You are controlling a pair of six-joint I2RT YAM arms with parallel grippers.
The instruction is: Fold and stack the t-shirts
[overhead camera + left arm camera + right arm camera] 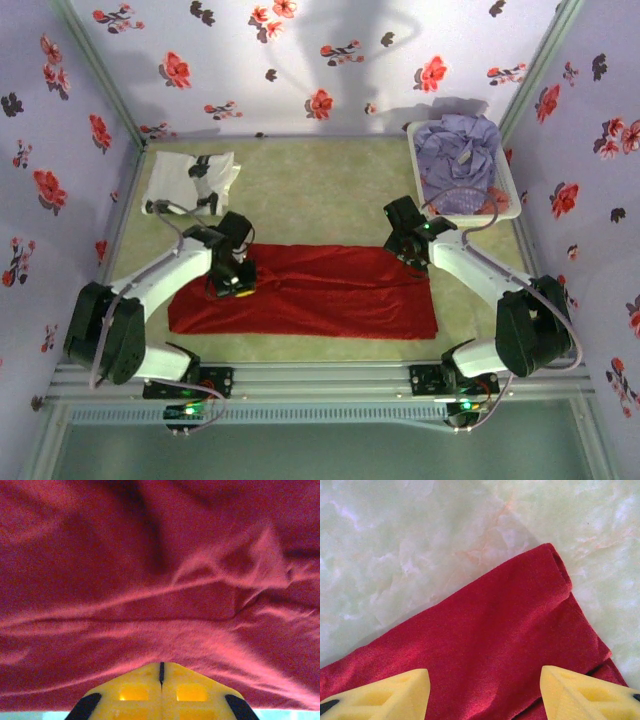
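Beneath both jaws (right apart), red t-shirt (310,290)

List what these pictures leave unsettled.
- Left wrist: whether the shut left fingers pinch the red shirt; the cloth bunches against their tips.
- Top view: the print on the white shirt, too small to read.
- Top view: what lies under the lavender shirt in the basket, covered by it.

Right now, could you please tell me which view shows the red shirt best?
Top view: almost the whole red shirt lies spread out. Left wrist gives close-up wrinkles; right wrist, one folded corner.
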